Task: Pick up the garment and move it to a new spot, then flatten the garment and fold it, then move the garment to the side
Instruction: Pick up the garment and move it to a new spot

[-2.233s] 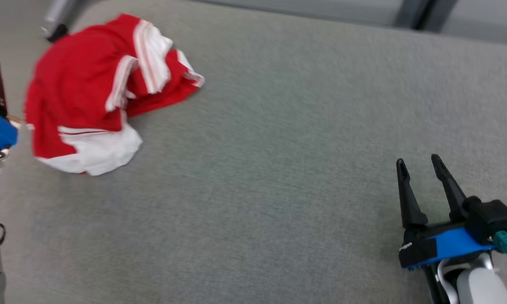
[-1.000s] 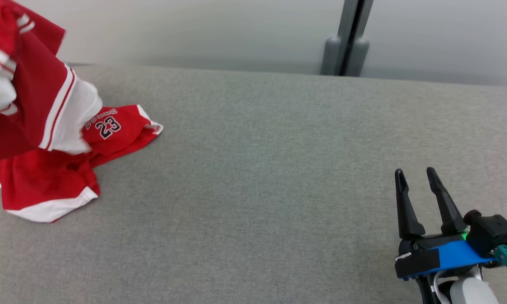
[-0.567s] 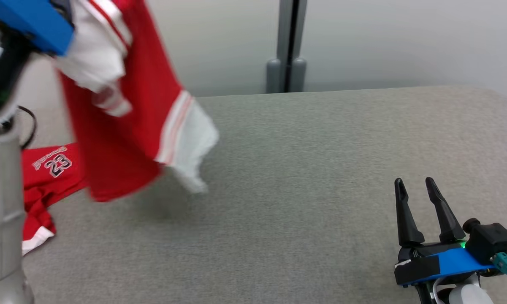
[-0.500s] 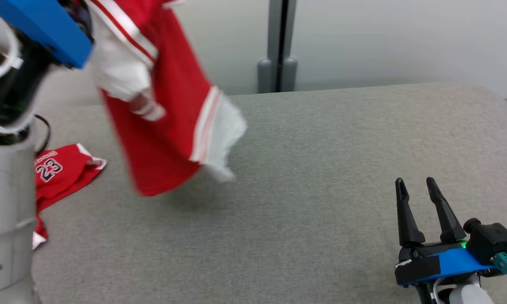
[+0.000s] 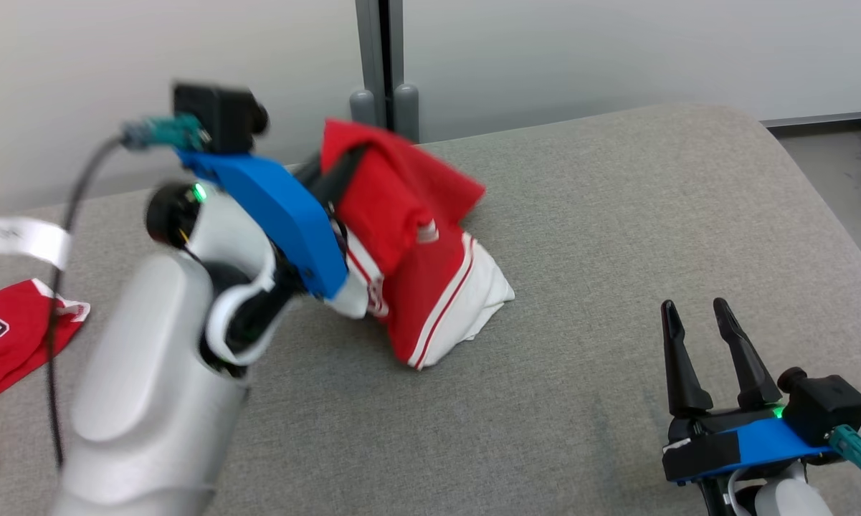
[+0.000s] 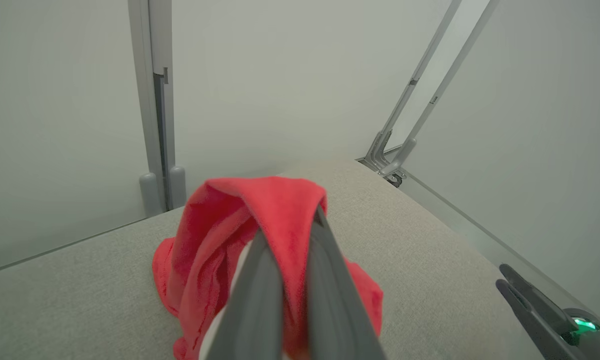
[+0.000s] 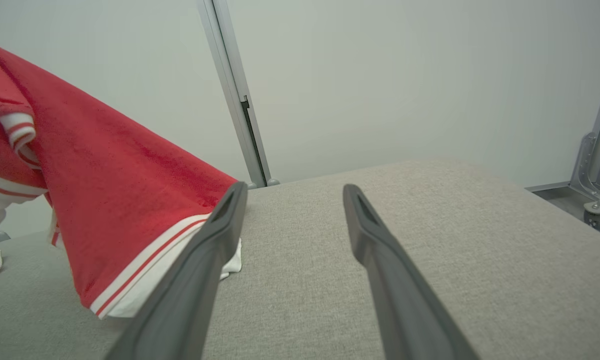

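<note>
- Grey woven cloth covers the tabletop in front of you. At the middle of the head view stands the garment: red knit with white side panels, each edged in thin red and white stripes.
- You see it bunched into a peak. Its top fold is lifted, and its white lower corner rests on the tabletop toward five o'clock.
- At nine o'clock in the head view, a second red piece printed with 23 lies on the tabletop, well apart from the garment.
- Behind the tabletop, a plain pale wall runs from nine to three o'clock. A grey upright post stands at twelve o'clock. A strip of grey floor shows at two o'clock, past the tabletop's rounded corner.
- Your left gripper reaches in from eight o'clock, with its jaws closed tight on the garment's top fold. In the left wrist view the red cloth is draped over the jaws and pinched between them.
- From that pinch, the garment hangs down toward five o'clock until it meets the tabletop.
- Your right gripper sits at four o'clock, pointing to twelve. Its jaws are spread wide and hold nothing.
- The garment lies at ten o'clock from the right gripper, clear of it. In the right wrist view the striped hem shows at nine o'clock, behind one fingertip.
</note>
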### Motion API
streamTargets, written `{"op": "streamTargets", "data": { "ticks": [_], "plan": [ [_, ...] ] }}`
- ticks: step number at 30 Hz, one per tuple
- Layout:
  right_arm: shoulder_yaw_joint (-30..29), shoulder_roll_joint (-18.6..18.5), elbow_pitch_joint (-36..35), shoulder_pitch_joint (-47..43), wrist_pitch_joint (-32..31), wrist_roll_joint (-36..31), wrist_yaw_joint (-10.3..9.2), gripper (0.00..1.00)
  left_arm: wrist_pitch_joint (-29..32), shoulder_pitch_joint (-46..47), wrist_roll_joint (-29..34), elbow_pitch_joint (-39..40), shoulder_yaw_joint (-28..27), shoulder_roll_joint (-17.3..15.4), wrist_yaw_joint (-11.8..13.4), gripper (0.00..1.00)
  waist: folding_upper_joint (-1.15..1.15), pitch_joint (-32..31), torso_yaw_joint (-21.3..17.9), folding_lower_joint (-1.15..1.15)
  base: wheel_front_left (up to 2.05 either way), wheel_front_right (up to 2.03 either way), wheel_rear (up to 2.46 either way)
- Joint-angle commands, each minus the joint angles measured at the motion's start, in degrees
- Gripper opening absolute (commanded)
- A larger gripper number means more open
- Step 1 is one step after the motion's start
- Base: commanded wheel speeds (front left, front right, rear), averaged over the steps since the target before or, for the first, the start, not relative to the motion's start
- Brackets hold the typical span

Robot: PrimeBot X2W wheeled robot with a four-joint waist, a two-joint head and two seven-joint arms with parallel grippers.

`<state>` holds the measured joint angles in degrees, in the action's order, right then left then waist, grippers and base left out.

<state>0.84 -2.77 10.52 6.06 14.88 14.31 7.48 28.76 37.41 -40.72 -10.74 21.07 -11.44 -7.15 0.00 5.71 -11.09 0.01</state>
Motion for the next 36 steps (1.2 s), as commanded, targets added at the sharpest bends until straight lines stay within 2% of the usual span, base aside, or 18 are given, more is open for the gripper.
{"op": "streamTargets", "data": {
  "ticks": [1, 4, 5, 6, 7, 8, 12, 16, 21, 23, 28, 32, 36],
  "plan": [
    [0.0, -0.2, 0.1, 0.8, 0.3, 0.6, 0.03, 1.0, -1.2, -1.3, 0.5, -1.1, 0.3, 0.4, -0.4, 0.0, 0.0, 0.1, -0.2, -0.01, 0.0, 0.0, 0.0],
    [-0.1, -0.2, 0.2, 0.5, 0.3, 0.6, 0.03, 1.0, -6.1, -4.8, 1.7, -7.3, 1.8, 3.2, 0.1, 0.0, 0.0, 0.4, -0.5, -0.01, 0.0, 0.0, 0.0],
    [-0.1, -0.2, 0.2, 0.5, 0.3, 0.6, 0.03, 1.0, -7.3, -5.9, 2.5, -9.7, 2.8, 3.8, 0.1, 0.12, 0.0, 0.3, -0.7, -0.01, 0.0, 0.0, 0.0],
    [-0.1, -0.2, 0.2, 0.5, 0.3, 0.5, 0.03, 1.0, -8.7, -6.5, 3.3, -11.6, 3.5, 4.3, 0.1, 0.37, 0.0, 0.3, -0.8, -0.01, 0.0, 0.0, 0.0],
    [0.0, -0.2, 0.2, 0.5, 0.3, 0.4, 0.03, 1.0, -10.0, -7.3, 4.0, -13.9, 4.4, 4.8, 0.4, 0.5, 0.0, 0.3, -0.8, -0.01, 0.0, 0.0, 0.0],
    [0.0, -0.2, 0.2, 0.5, 0.3, 0.3, 0.03, 1.0, -11.1, -8.0, 5.2, -15.8, 5.5, 5.1, 0.4, 0.99, 0.0, 0.2, -0.9, -0.01, 0.0, 0.0, 0.0],
    [-0.1, -0.2, 0.2, 0.1, 0.3, -0.1, 0.03, 1.0, -15.7, -10.0, 7.3, -21.6, 8.5, 6.0, 0.2, 1.0, 0.0, -0.5, -0.8, -0.01, 0.0, 0.0, 0.0],
    [-0.8, -0.2, 0.1, -1.0, 0.3, -0.2, 0.03, 1.0, -21.7, -11.8, 7.1, -22.3, 8.4, 6.7, 0.1, 1.0, 0.0, -1.5, 0.5, -0.01, 0.0, 0.0, 0.0],
    [-1.5, -0.2, -0.6, -2.3, -0.2, -0.8, 0.03, 1.0, -29.9, -15.8, 5.1, -17.9, 5.2, 6.2, 0.5, 1.0, 0.0, -2.8, 2.8, -0.01, 0.0, 0.0, 0.0],
    [-1.9, -0.2, -1.0, -2.8, -0.6, -1.1, 0.03, 1.0, -33.1, -17.7, 6.1, -15.5, 3.9, 4.4, 1.6, 1.0, 0.0, -3.3, 3.9, -0.01, 0.0, 0.0, 0.0],
    [-2.8, -0.2, -2.2, -3.9, -1.9, -1.8, 0.03, 1.0, -40.2, -23.1, 5.7, -10.2, 0.3, 2.7, 4.1, 1.0, 0.0, -4.7, 6.8, -0.01, 0.0, 0.0, 0.0],
    [-3.5, -0.2, -3.2, -4.3, -2.7, -2.0, 0.03, 1.0, -43.3, -25.9, 8.1, -6.3, -2.3, 0.5, 4.9, 1.0, 0.0, -5.3, 8.8, -0.01, 0.0, 0.0, 0.0],
    [-3.9, -0.2, -3.6, -4.8, -3.2, -2.0, 0.03, 1.0, -43.9, -28.4, 11.0, -2.2, -6.0, 0.2, 5.6, 1.0, 0.0, -5.7, 10.2, -0.01, 0.0, 0.0, 0.0]
  ]
}}
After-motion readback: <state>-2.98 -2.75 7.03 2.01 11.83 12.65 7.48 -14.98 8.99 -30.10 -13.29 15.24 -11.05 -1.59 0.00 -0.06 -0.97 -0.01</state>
